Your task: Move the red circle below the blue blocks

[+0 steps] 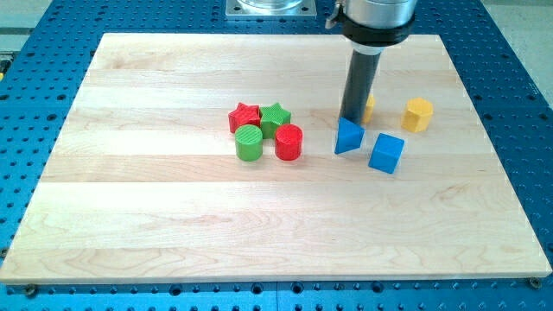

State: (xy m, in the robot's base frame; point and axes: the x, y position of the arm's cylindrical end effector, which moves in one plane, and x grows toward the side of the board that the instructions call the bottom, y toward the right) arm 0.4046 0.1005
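The red circle (289,142) lies near the board's middle, touching a green circle (249,142) on its left. A red star (244,116) and a green star (276,117) sit just above them. To the right lie a blue triangle (347,136) and a blue cube (386,153). My tip (352,117) stands just above the blue triangle, right at its top edge, well to the right of the red circle.
A yellow block (369,107) is partly hidden behind the rod. A yellow hexagon (417,114) sits to the right of it. The wooden board (173,225) lies on a blue perforated table (34,52).
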